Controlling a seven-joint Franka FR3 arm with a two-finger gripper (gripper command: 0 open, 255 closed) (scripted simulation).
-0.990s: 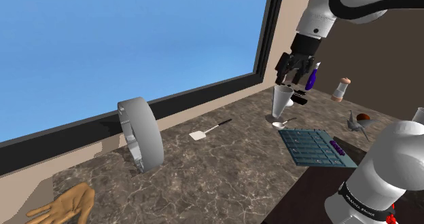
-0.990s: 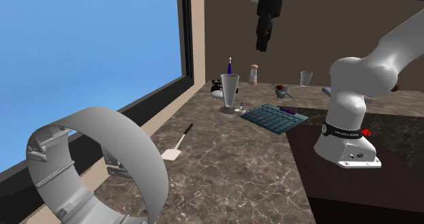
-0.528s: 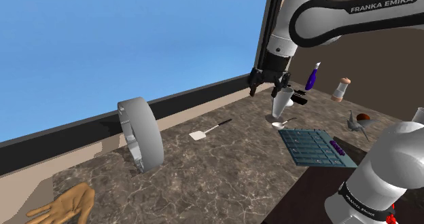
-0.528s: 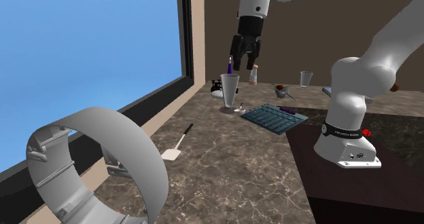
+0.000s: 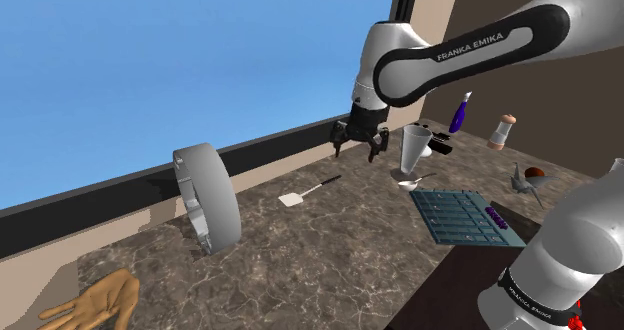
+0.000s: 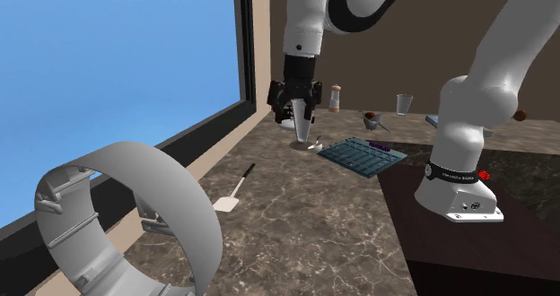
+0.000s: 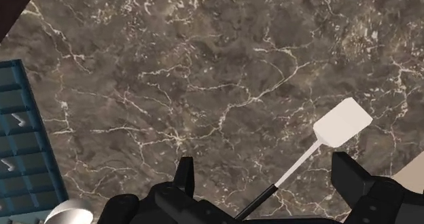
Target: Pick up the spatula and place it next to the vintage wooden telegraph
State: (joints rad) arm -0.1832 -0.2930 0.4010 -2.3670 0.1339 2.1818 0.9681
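The spatula (image 5: 305, 191) lies flat on the dark marble counter, its white blade (image 6: 225, 201) pointing away from the arm and its thin dark handle toward the glass. My gripper (image 5: 360, 150) hangs open a little above the counter, just past the handle's end. In the wrist view the blade (image 7: 342, 122) and handle run down between the spread fingers (image 7: 350, 174), untouched. A small piece with a brown knob and grey metal parts (image 5: 530, 175), possibly the telegraph, sits at the shoulder view's right.
A tall clear glass (image 5: 414, 150) stands right beside the gripper. A teal grid tray (image 5: 465, 216) lies nearer the stand. A purple bottle (image 5: 459, 113) and a shaker (image 5: 503, 130) are at the back. A big grey ring (image 5: 207, 198) and a wooden hand (image 5: 95, 303) occupy the left.
The arm has come down from high above the glass and swung to the shoulder view's left, ending low over the spatula's handle end. The fingers stayed open; the spatula has not moved.
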